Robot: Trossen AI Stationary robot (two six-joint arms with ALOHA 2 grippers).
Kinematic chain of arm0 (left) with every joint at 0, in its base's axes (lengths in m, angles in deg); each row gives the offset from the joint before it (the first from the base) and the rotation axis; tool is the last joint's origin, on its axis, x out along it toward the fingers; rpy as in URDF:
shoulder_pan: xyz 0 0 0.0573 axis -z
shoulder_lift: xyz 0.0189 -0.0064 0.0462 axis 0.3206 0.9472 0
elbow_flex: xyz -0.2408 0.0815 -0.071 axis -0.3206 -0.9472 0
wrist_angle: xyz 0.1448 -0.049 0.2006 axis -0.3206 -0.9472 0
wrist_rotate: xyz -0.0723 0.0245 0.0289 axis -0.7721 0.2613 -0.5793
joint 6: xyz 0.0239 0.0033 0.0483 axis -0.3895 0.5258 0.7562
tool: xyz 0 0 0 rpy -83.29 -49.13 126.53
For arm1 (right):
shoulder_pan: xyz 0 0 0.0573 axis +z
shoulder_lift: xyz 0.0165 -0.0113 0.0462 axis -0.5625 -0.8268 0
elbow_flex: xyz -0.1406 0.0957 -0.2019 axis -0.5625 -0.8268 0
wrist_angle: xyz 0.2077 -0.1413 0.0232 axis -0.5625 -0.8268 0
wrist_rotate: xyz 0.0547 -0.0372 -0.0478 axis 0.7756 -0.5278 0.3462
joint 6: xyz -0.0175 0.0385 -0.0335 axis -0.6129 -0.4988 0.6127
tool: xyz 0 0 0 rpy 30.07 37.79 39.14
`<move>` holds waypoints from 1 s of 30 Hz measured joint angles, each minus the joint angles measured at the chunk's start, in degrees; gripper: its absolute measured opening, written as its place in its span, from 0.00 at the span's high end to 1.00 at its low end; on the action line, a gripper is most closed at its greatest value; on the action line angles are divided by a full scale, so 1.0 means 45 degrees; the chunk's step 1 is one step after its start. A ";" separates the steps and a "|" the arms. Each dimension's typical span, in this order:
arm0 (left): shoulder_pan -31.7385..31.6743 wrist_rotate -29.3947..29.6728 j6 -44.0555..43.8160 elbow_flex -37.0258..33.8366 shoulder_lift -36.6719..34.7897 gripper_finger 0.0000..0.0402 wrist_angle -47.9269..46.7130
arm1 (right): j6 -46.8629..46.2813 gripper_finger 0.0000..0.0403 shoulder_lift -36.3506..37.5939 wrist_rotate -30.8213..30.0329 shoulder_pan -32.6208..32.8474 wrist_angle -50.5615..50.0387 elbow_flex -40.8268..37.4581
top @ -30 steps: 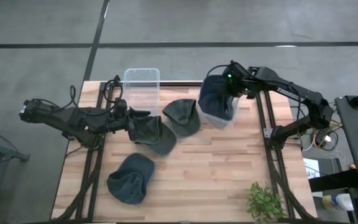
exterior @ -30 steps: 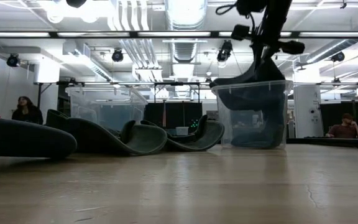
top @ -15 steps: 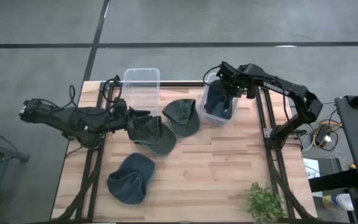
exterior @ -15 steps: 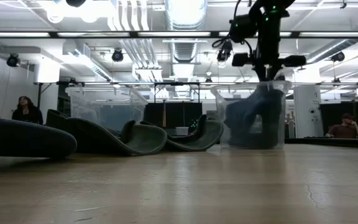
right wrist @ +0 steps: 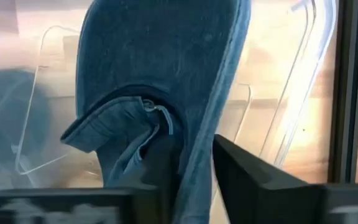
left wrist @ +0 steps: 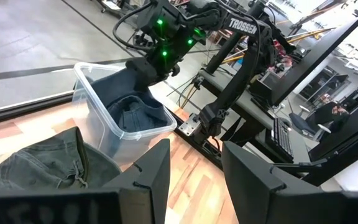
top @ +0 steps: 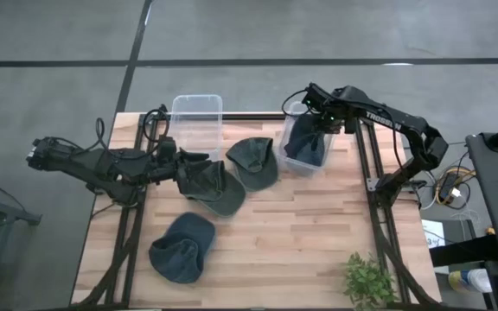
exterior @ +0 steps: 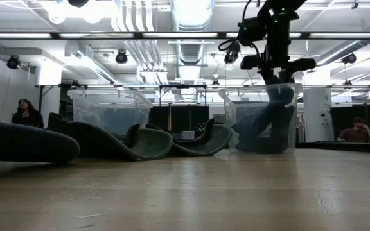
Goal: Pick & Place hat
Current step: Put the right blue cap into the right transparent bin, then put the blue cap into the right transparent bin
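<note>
The right gripper (top: 316, 118) is hanging over the bin (top: 294, 161) at 1 o'clock, its fingers parting around the blue hat (top: 305, 142), which is now sinking inside instead of draping over the rim. 1 hat is nearly placed; 3 hats are waiting on the table (top: 301, 242). The left gripper (top: 182, 166) is resting, fingers apart, high above the green hat (top: 210, 186).

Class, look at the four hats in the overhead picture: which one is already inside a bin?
The blue hat in the clear bin under the right gripper. The other three lie on the bare table.
</note>
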 joint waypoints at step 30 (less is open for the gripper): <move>-0.0003 -0.5535 -0.4531 -0.0309 0.0565 0.66 -1.0622 | 0.1870 0.40 0.3944 0.0422 0.5338 0.2316 0.2369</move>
